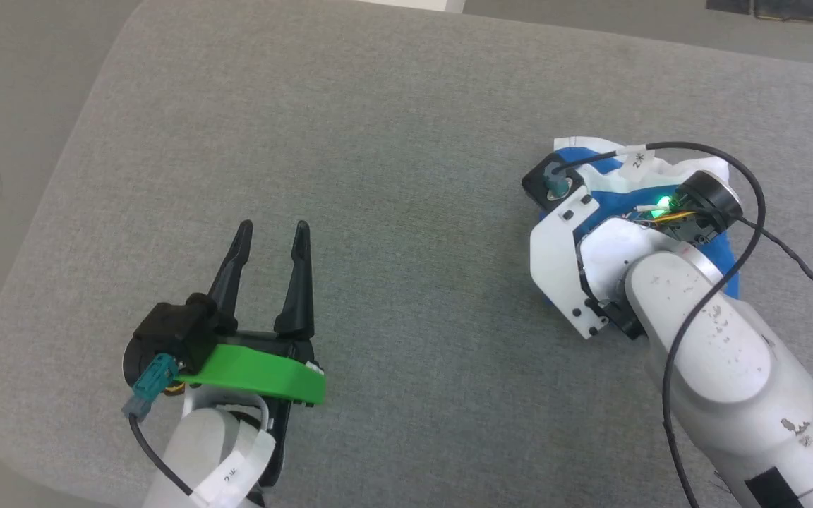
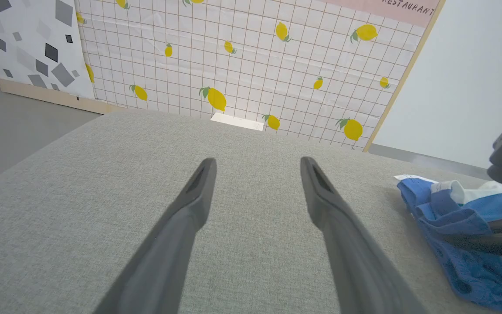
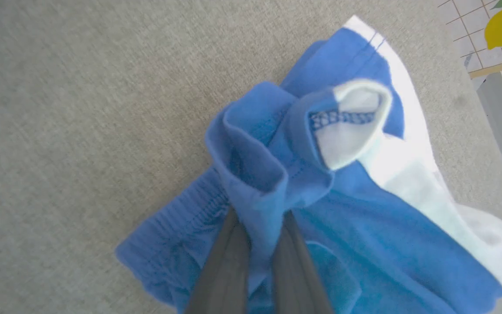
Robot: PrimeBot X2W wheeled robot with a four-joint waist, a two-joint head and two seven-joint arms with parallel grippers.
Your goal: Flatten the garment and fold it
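Grey worktop (image 1: 392,141) lies bare ahead of my left claw (image 1: 272,226); bunched garment (image 3: 364,218) and my right arm (image 1: 717,339) block the right.

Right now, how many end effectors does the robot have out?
2. The left end effector is open over the pad; the right end effector pinches the shorts.

Soft cloth on woven cloth
The garment (image 3: 342,244) is matt blue knit — the table (image 1: 392,141) a coarse grey weave; the left claw (image 1: 272,229) is matt dark plastic, its collar (image 1: 258,368) smooth green plastic.
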